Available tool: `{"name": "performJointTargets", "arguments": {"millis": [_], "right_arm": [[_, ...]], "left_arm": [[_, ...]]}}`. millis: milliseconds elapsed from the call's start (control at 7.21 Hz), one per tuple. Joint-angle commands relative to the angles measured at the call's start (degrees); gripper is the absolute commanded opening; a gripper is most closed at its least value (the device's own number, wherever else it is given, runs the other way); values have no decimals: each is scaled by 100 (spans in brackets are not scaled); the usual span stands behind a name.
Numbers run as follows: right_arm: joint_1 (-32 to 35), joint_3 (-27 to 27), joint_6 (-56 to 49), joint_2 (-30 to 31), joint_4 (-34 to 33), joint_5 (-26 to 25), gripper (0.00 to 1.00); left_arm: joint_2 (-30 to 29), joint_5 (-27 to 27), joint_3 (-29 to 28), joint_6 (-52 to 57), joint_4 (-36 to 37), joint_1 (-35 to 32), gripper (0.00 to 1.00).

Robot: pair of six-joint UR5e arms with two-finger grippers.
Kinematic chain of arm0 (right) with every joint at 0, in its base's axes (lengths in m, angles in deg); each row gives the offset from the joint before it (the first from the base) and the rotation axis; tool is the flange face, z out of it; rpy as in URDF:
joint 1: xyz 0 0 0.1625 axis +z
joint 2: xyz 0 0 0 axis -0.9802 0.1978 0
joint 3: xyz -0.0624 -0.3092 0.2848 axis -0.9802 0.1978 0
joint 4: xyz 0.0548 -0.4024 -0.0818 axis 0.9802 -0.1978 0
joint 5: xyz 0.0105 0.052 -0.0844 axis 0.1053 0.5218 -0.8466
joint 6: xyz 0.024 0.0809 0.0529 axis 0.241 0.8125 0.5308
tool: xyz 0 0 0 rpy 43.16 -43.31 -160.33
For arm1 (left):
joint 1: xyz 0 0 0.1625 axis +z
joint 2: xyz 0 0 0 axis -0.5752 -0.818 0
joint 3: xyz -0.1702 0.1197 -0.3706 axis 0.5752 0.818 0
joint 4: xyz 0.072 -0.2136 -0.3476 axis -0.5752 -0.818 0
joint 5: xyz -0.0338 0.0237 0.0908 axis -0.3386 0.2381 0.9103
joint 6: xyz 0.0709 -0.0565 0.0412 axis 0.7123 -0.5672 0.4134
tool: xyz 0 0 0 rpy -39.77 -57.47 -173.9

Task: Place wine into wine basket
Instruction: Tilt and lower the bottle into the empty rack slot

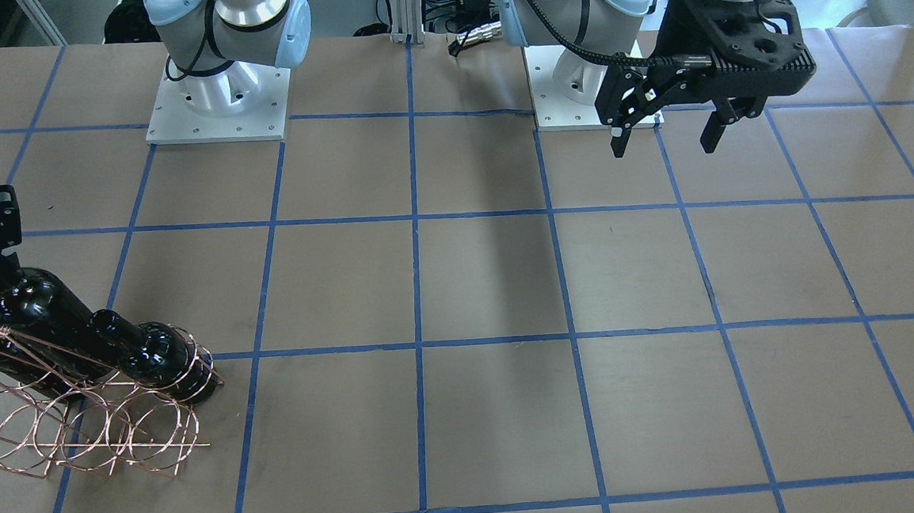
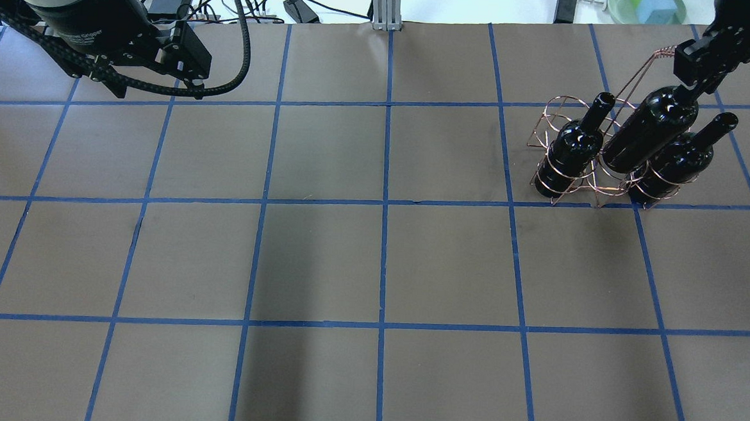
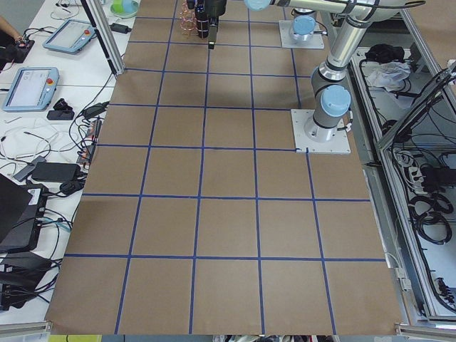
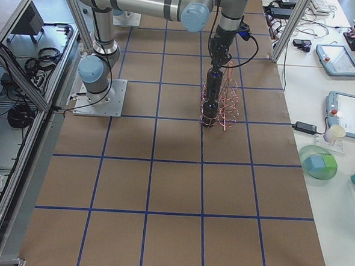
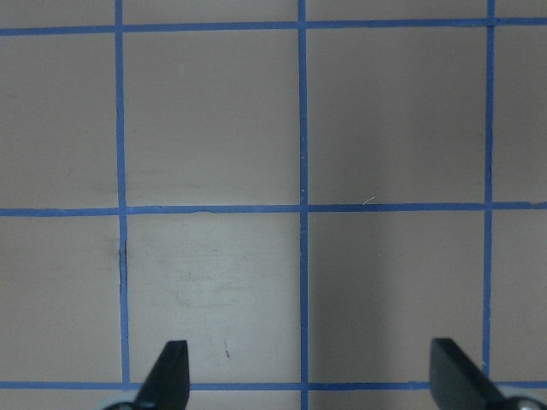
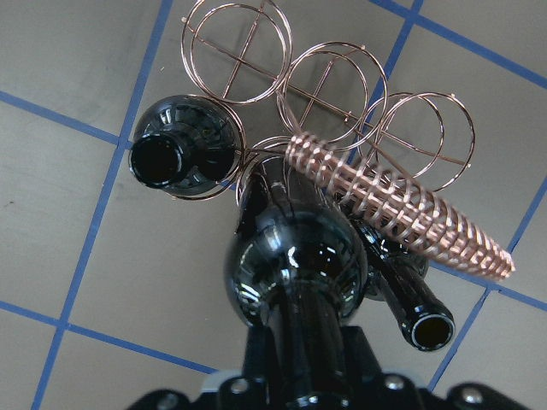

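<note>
The right gripper [image 6: 299, 363] was clamped on the neck of the wine [image 6: 295, 265], tilted over the middle loops of the wine basket [image 6: 402, 205] and apparently not yet seated. Two other bottles [image 2: 574, 153] stood in the end loops. Far off, the left gripper [image 1: 668, 136] hung spread and empty — lowering and release were left to do.

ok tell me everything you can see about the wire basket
The basket is thin copper-coloured wire, standing upright on the table at the robot's right. It has two rows of three round loops; the row farther from the robot is empty. A tall arch carries a coiled-wire handle. In the near row two bottles sit in the outer loops; the right tool holds a middle bottle by the neck, higher, at the centre loop. How deep it sits is unclear.
</note>
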Motion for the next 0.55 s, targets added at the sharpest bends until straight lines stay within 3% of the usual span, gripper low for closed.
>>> {"name": "performJointTargets", "arguments": {"millis": [0, 416], "right_arm": [[0, -6, -8, -24, 43, -7, 0], [0, -6, -52, -191, 52, -86, 0]], "left_arm": [[2, 3, 2, 0, 0, 0, 100], [20, 3, 28, 0, 35, 0, 100]]}}
